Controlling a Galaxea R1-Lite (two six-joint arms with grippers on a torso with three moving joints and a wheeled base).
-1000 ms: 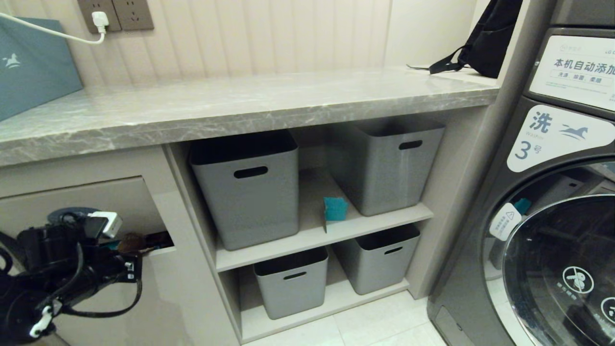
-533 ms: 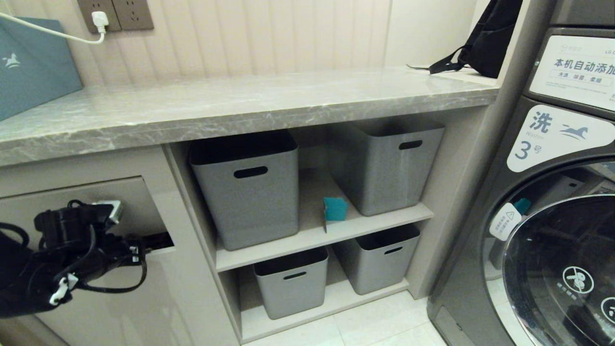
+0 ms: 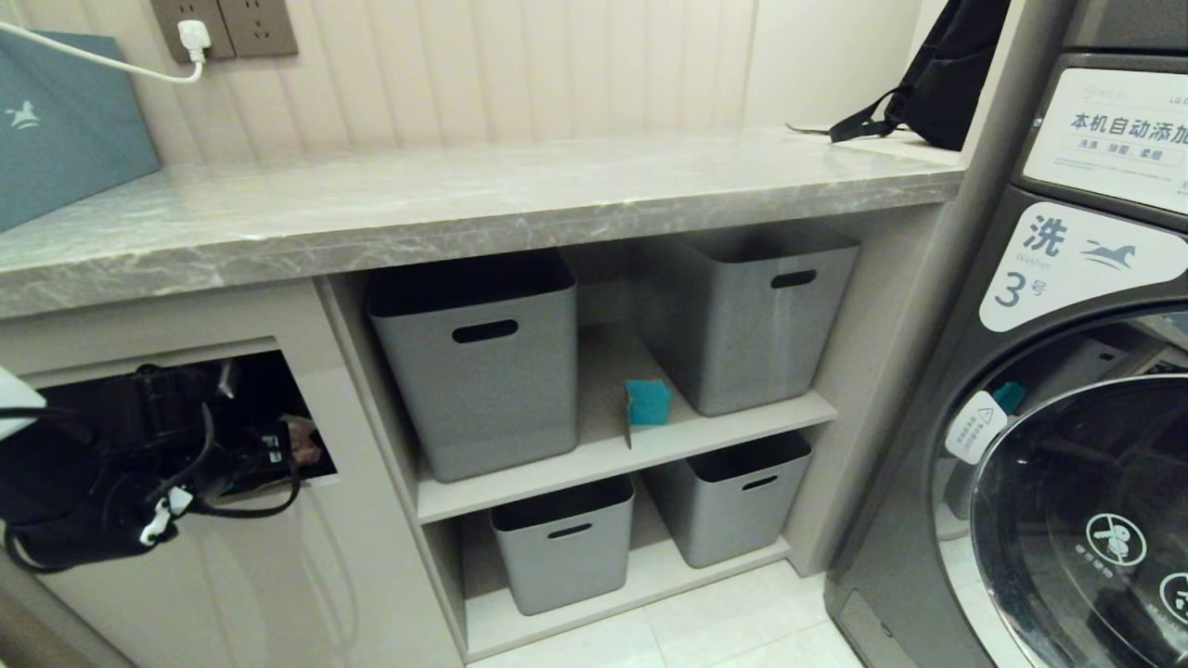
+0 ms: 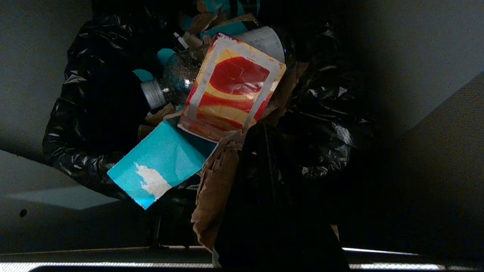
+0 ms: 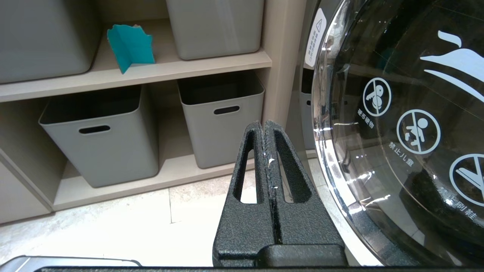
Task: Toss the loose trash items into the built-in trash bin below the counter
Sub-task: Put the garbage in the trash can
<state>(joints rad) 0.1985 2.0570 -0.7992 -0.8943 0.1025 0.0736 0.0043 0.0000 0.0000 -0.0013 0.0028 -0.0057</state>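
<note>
My left tool (image 3: 295,443) is inside the built-in trash bin (image 3: 306,380) opening under the table (image 3: 483,199), flap pushed in, clenched on the red, orange and white cardboard piece (image 4: 232,88). In the left wrist view that piece hangs over a black bin liner (image 4: 325,113) already holding a bottle (image 4: 166,85), a teal card (image 4: 159,168) and brown paper scraps (image 4: 213,189). Tool fingers are a dark mass there, tips hard to make out, and my own arm and cables hide most of the opening in the head view. Right of the bin: four grey storage boxes (image 3: 478,362) on shelves, with one teal wrapper (image 3: 647,401) on the upper shelf between the top two. Washing machine (image 3: 1067,445) further right. Blue-grey box (image 3: 65,111) on the table above the bin, cut off at the edge. Right tool (image 5: 264,126) is clamped empty, parked low beside the washer door.
</note>
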